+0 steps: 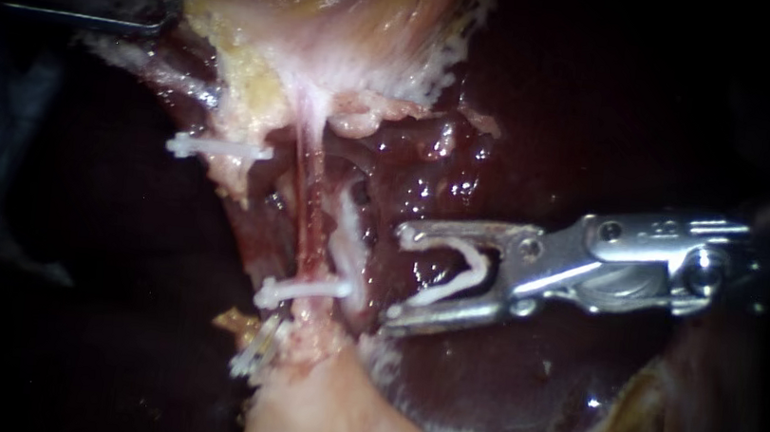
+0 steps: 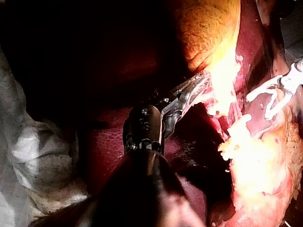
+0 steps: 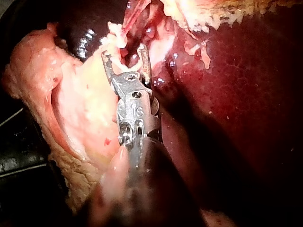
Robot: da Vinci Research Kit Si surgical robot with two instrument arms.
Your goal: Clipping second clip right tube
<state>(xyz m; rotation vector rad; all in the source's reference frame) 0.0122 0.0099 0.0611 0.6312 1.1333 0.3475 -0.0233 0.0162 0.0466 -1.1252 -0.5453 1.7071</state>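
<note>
Right tube [image 1: 350, 231]: a pale strand running down from the stretched pale tissue [image 1: 325, 57], beside a redder strand. A shut white clip [image 1: 301, 288] crosses the lower end of the right tube.

Right instrument [image 1: 398, 277]: the shaft enters from the side of the right tube away from the redder strand and lies low over the liver [image 1: 482, 379]. Its end effector is spread wide and carries an open white clip [image 1: 444, 287] seated against both halves. The tips are near the right tube but apart from it, level with its lower half, the upper one above the shut clip and the lower one slightly below it.

Left instrument [image 2: 201, 85]: well away from the right tube, at the upper edge of the pale tissue. Its end effector pinches that tissue and holds it taut.
</note>
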